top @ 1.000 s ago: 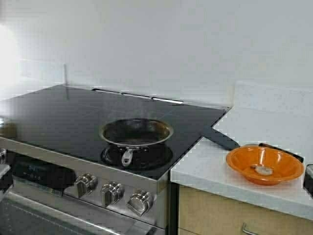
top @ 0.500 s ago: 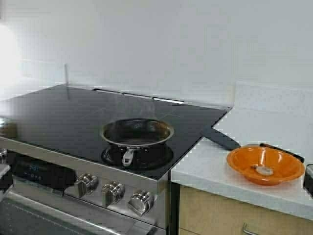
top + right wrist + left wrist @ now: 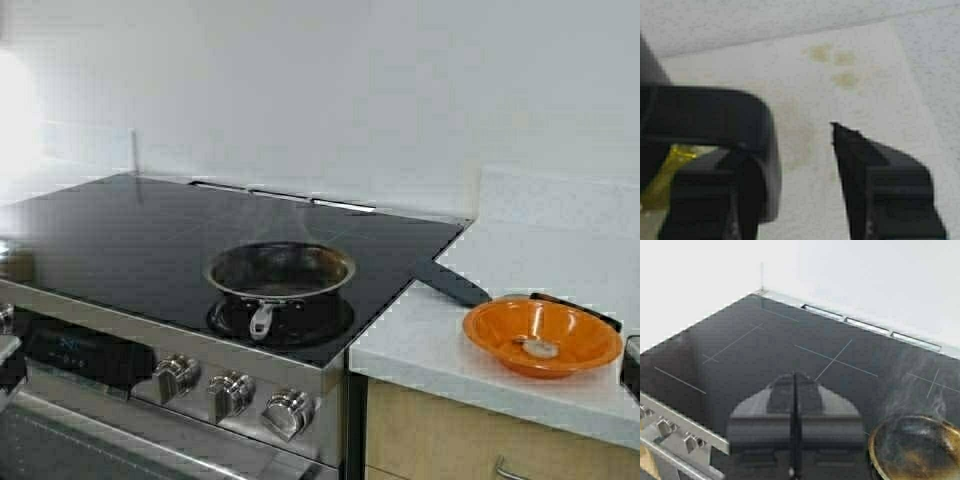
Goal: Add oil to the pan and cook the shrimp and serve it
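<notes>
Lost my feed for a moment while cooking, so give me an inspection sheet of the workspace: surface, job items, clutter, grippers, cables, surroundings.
Surface: black glass cooktop; white counter to its right, with yellowish stains in the right wrist view.
Pan: on the front burner, handle toward the knobs, smoking; no shrimp seen in it.
Shrimp: in the orange bowl on the counter.
Oil: yellow liquid beside the right gripper, partly hidden.
Clutter: black utensil handle across the cooktop-counter edge.
Left gripper: shut, empty, in front of the stove.
Right gripper: open, empty, over the counter.
Cables: nothing seen.
Surroundings: white wall, stove knobs, cabinet below the counter.
</notes>
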`<state>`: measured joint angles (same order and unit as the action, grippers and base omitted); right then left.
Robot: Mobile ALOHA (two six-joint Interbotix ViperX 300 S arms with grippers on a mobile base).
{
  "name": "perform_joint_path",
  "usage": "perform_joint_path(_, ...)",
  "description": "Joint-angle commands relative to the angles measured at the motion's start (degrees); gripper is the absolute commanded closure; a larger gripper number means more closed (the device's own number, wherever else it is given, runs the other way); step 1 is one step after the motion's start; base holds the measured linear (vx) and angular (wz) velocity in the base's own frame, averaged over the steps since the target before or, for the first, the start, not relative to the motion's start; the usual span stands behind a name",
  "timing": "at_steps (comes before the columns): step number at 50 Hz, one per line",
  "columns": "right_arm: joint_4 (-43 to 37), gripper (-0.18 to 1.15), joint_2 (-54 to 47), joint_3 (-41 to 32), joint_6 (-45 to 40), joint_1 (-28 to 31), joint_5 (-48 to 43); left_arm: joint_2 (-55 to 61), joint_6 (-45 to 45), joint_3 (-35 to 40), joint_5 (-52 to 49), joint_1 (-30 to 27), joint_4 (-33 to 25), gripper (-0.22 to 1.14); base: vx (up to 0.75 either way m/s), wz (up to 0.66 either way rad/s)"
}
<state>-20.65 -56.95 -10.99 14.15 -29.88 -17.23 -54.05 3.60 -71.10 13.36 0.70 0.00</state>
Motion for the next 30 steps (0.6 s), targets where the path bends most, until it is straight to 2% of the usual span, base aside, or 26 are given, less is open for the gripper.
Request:
perform_joint_path(1,0.0,0.2,2.2,-0.7,0.09,-0.7,1.23,0.44,0.09,0.53,0.26,-0.09,0.09,0.89,0.0,0.0)
perform_joint_path(14,-0.09,0.2,2.81,-0.09,0.0,-0.88,2.72,0.44,0.09,0.44,0.26,0.0,0.09,0.89,0.0,0.0)
perform_joint_path(30,0.0,0.2,6.06,5.45,0.09,-0.88,3.43,0.44,0.09,0.09,0.09,0.0,0.09,0.89,0.0,0.0)
